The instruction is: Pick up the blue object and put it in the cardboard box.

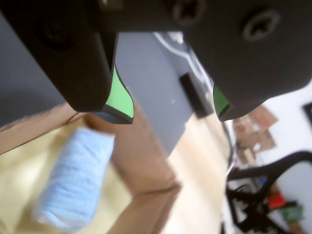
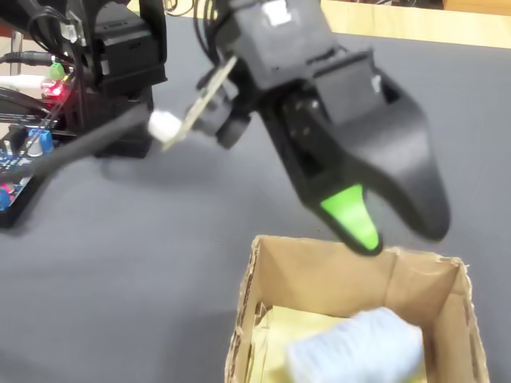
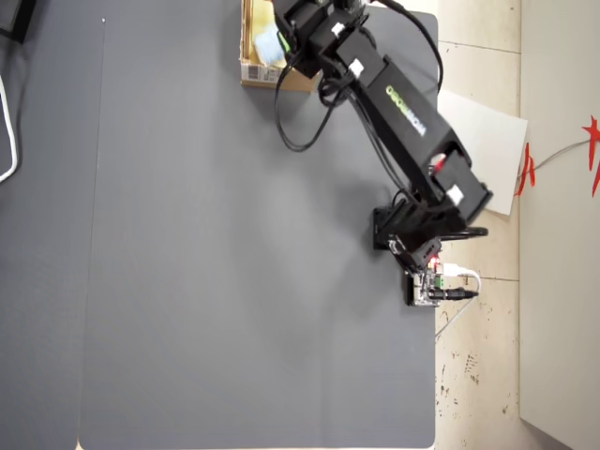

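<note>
While the arm (image 3: 398,103) is reaching across the grey mat (image 3: 206,244) in the overhead view, its pincer (image 1: 173,109) is hanging over the cardboard box (image 2: 319,275) with its two green-padded tips spread wide apart and nothing between them. The blue object (image 1: 73,183) is lying loose on the pale yellowish floor of the box, below the tips and not touching them.

As for writing, white lettering is running along the arm's black link in the overhead view, but it is too small to read. A pale label is showing on the box's outer side there, also unreadable.

The wrist view is giving the clearest look at the gap between the tips and at the soft, ribbed surface of the blue object, with a box wall crossing just beside it. The fixed view is showing only one green pad (image 2: 351,215), just above the box's far wall, and the blue object blurred at the bottom edge. It is also showing a red light (image 2: 54,90) glowing among wires near the arm's base. The overhead view alone is showing that the box is sitting at the mat's top edge.
</note>
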`<action>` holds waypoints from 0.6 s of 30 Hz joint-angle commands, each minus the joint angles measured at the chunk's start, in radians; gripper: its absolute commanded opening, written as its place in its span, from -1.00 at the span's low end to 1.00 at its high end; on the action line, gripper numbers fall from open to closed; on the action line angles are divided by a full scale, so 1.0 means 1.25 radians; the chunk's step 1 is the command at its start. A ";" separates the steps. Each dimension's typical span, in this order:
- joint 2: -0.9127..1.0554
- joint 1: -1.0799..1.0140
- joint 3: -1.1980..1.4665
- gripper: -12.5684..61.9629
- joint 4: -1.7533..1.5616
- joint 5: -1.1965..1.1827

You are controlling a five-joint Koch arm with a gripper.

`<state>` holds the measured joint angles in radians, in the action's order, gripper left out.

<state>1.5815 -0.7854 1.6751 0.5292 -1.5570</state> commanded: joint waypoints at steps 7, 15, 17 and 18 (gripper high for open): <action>0.204 0.124 0.126 0.25 -0.098 -0.102; 0.385 0.281 0.287 0.25 -0.102 -0.103; 0.425 0.319 0.333 0.25 -0.104 -0.103; 0.445 0.339 0.358 0.25 -0.104 -0.102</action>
<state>2.0893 -0.3896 2.1537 0.5093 -1.6260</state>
